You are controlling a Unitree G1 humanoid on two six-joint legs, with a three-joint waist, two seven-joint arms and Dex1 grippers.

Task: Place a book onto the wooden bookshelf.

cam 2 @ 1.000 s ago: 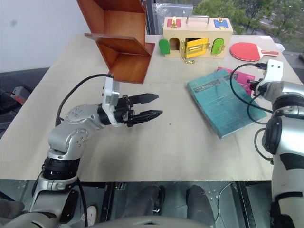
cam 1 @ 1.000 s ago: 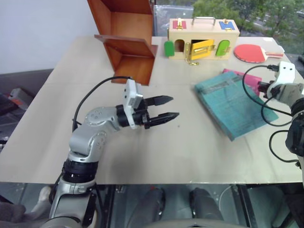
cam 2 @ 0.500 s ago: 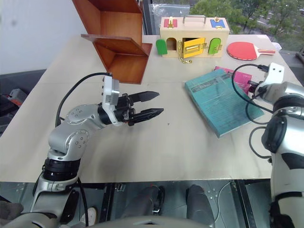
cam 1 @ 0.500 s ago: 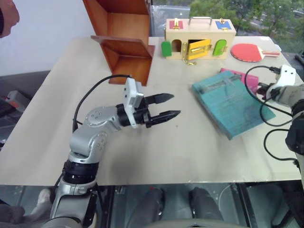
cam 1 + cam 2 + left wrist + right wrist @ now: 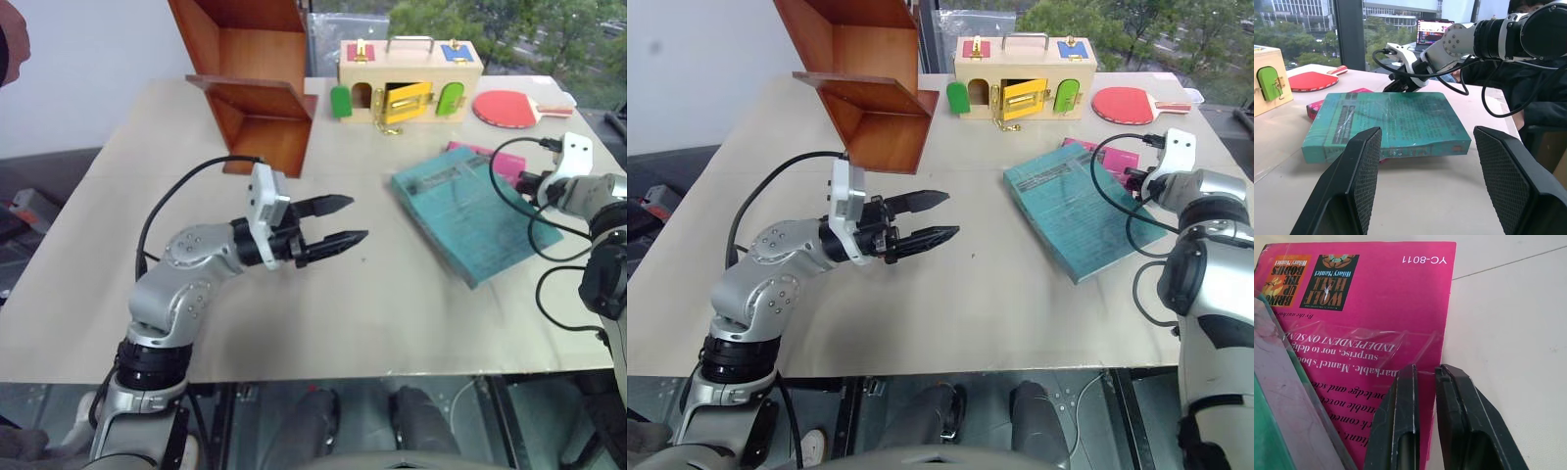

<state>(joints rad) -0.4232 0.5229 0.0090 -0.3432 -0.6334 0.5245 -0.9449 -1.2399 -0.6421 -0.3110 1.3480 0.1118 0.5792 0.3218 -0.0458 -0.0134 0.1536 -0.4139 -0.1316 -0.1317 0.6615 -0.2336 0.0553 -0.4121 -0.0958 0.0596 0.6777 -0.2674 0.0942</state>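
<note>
Head view: I see left gripper (image 5: 338,221) level over table (image 5: 392,294), jaws apart, empty. Book (image 5: 470,213) flat at table's right, well apart from wooden bookshelf (image 5: 257,88). Right wrist view: right gripper (image 5: 1425,377) nearly closed over pink book (image 5: 1366,303), holding nothing.

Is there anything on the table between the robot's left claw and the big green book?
No, just bare table. In the left wrist view, the left gripper looks between its open fingers straight at the book, with nothing in front of it.
</note>
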